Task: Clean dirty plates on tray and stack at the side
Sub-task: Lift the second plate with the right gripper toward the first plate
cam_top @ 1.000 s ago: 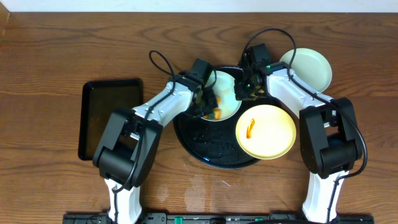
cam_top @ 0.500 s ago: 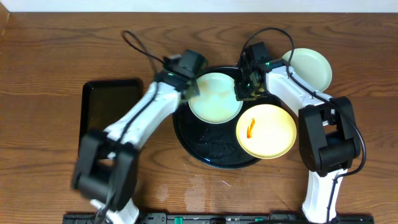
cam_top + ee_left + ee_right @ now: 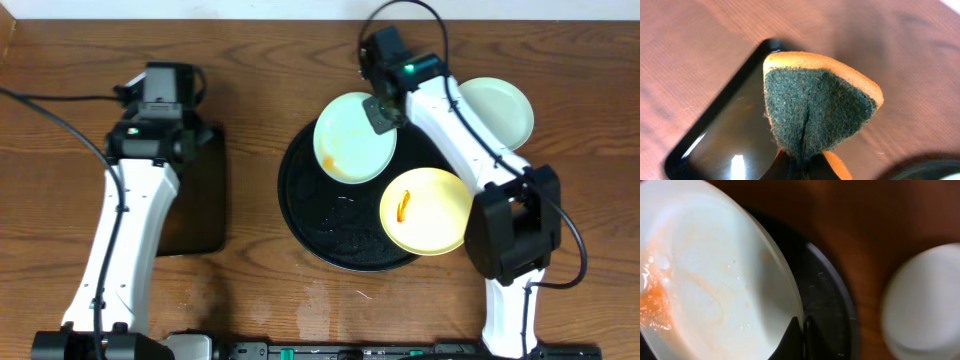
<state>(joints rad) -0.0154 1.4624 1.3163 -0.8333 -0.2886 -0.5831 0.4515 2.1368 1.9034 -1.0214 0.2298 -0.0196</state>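
The round black tray (image 3: 330,235) holds a pale yellow plate (image 3: 432,215) with an orange smear. My right gripper (image 3: 382,113) is shut on the rim of a mint-blue plate (image 3: 350,140) and holds it tilted above the tray's far edge; orange sauce smears its lower part (image 3: 655,300). Another mint-blue plate (image 3: 497,108) lies on the table at the right, also blurred in the right wrist view (image 3: 925,305). My left gripper (image 3: 802,167) is shut on a green-and-orange sponge (image 3: 815,107) above the rectangular tray.
A smaller black rectangular tray (image 3: 205,200) lies at the left, under my left arm; it also shows in the left wrist view (image 3: 725,135). Wooden table (image 3: 80,110) all around.
My left arm has swung left with the sponge, off the plate to over the rectangular tray. My right gripper has lifted the mint-blue plate and tilted it.
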